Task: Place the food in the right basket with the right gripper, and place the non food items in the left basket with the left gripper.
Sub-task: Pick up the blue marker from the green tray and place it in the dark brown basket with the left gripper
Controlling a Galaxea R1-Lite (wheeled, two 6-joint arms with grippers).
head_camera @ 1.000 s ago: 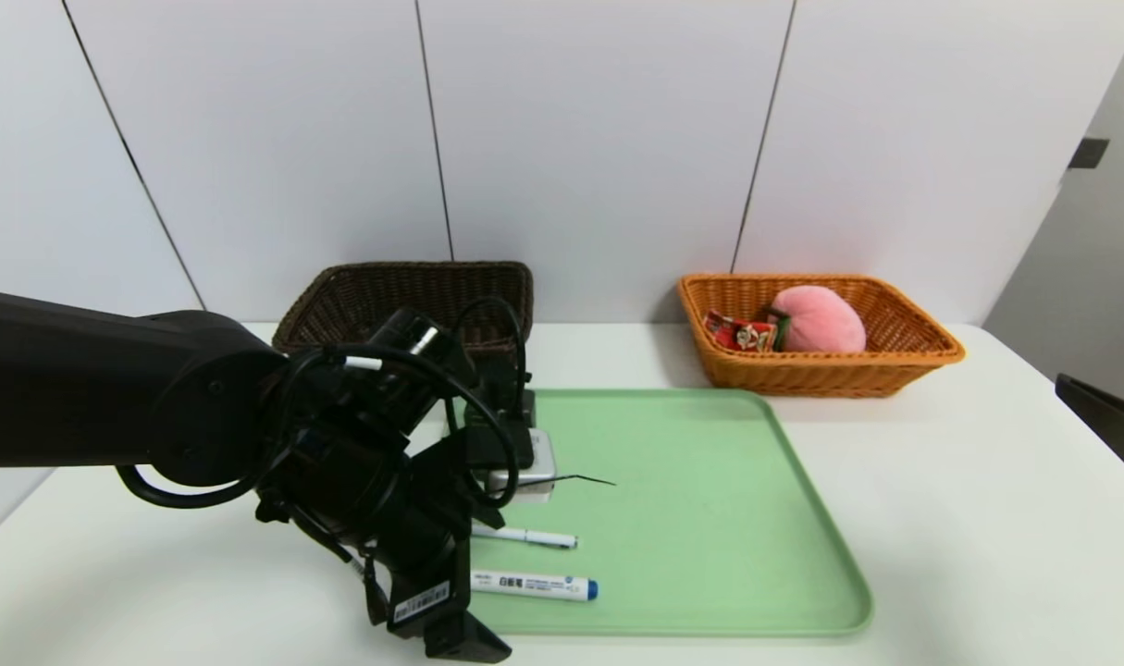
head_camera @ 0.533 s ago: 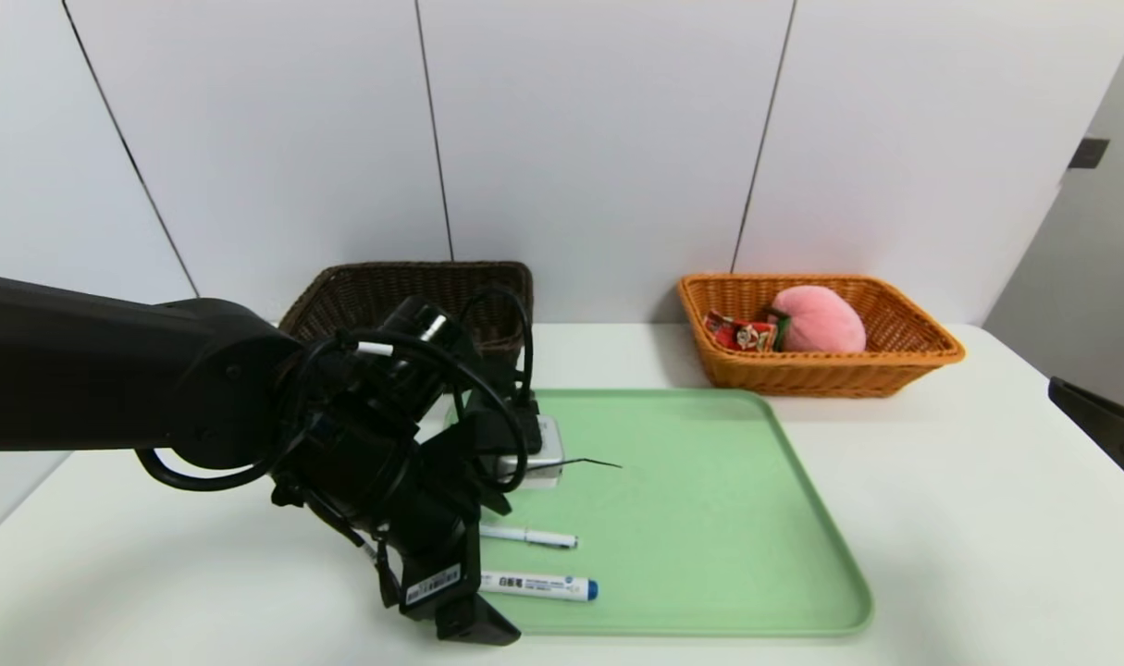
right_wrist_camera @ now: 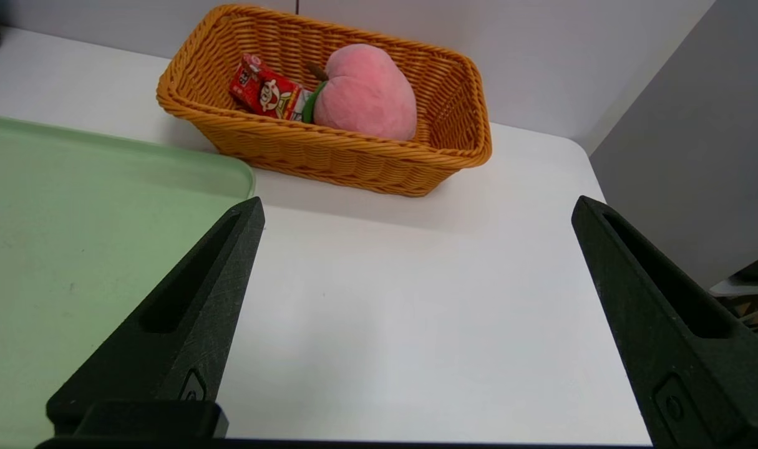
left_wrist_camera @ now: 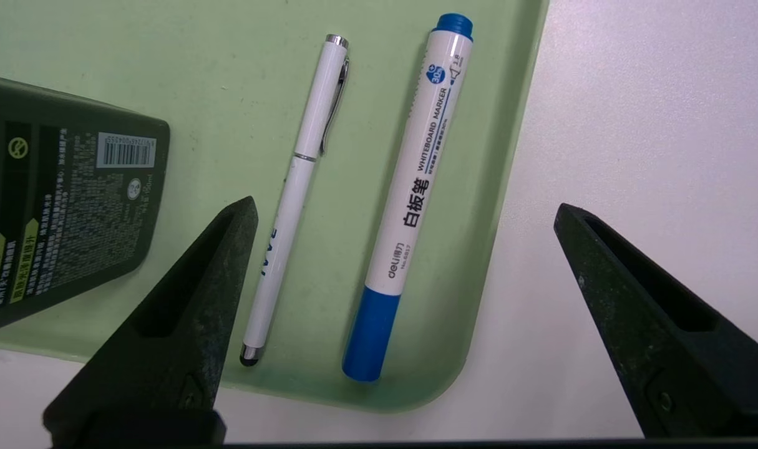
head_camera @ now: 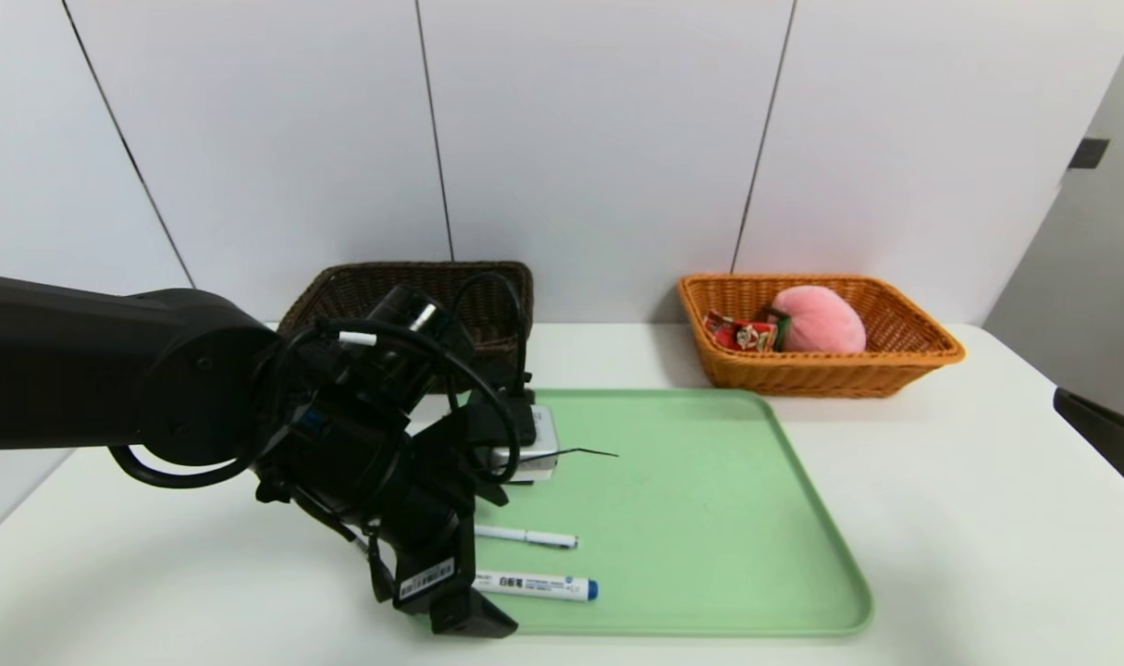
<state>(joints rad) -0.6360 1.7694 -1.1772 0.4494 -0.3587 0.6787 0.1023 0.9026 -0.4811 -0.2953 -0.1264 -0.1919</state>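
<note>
My left gripper [head_camera: 458, 597] [left_wrist_camera: 405, 206] hangs open over the front left corner of the green tray [head_camera: 691, 518]. Beneath it, between its fingers, lie the white marker with a blue cap [left_wrist_camera: 416, 181] [head_camera: 538, 585] and the thin white pen [left_wrist_camera: 304, 168] [head_camera: 524, 536]. The dark pump bottle [left_wrist_camera: 60, 206] lies beside them, mostly hidden by the arm in the head view. The pink peach [head_camera: 819, 319] [right_wrist_camera: 365, 93] and the red snack packet [head_camera: 737, 333] [right_wrist_camera: 265, 95] rest in the orange basket [head_camera: 830, 375] [right_wrist_camera: 354, 165]. My right gripper [right_wrist_camera: 417, 201] [head_camera: 1107, 449] is open and empty above the table's right side.
The dark brown basket [head_camera: 367, 287] stands at the back left by the wall, partly behind my left arm. The tray's right half is bare green. White table [head_camera: 969, 536] surrounds the tray, and a grey wall corner is at the far right.
My left gripper has shifted slightly over the tray's front left corner and stayed open. The pen, marker and bottle have not moved. The right gripper has barely moved.
</note>
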